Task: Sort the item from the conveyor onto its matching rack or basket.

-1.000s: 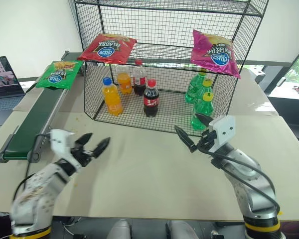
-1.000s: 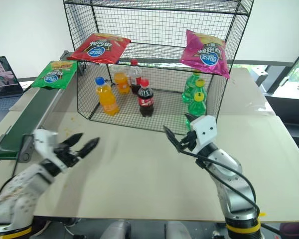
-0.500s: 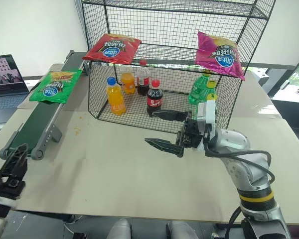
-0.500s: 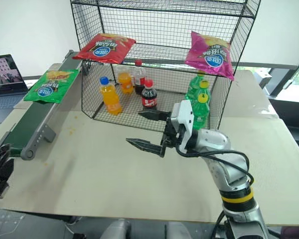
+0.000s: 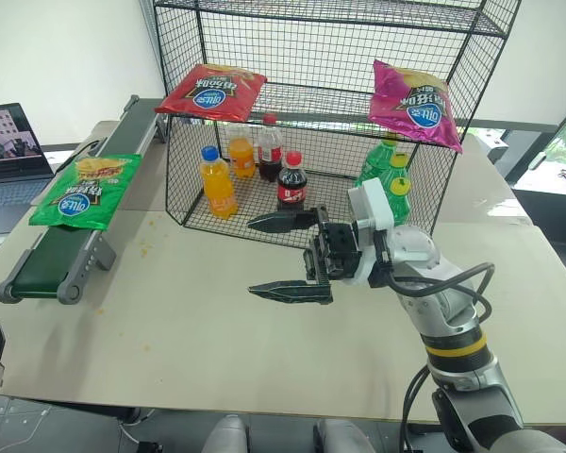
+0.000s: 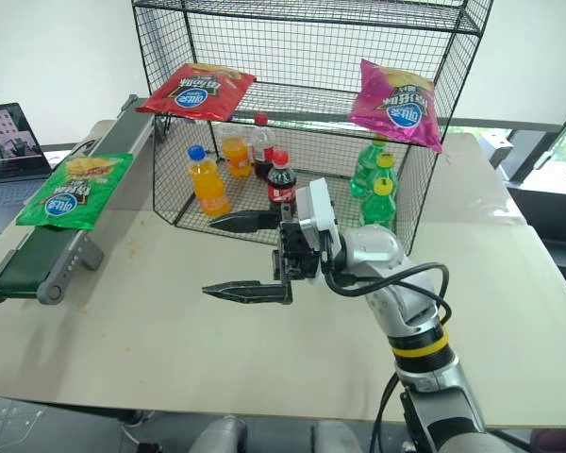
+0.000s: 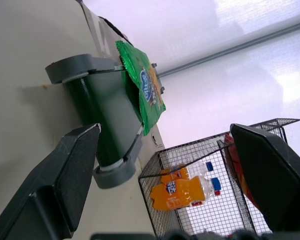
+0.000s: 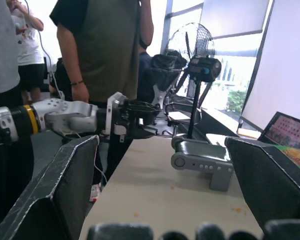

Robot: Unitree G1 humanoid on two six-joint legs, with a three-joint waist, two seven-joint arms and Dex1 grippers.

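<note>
The green snack bag point(image 5: 74, 192) lies on the conveyor point(image 5: 47, 260) near its front end, light, crinkly and slippery we judge, best pinched at a sealed edge by our empty, wide-open right hand point(image 5: 281, 255) or left hand point(image 7: 165, 165).

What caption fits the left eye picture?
Right tool open above the beige table; shiny green snack bag waits on the dark green conveyor.
</note>
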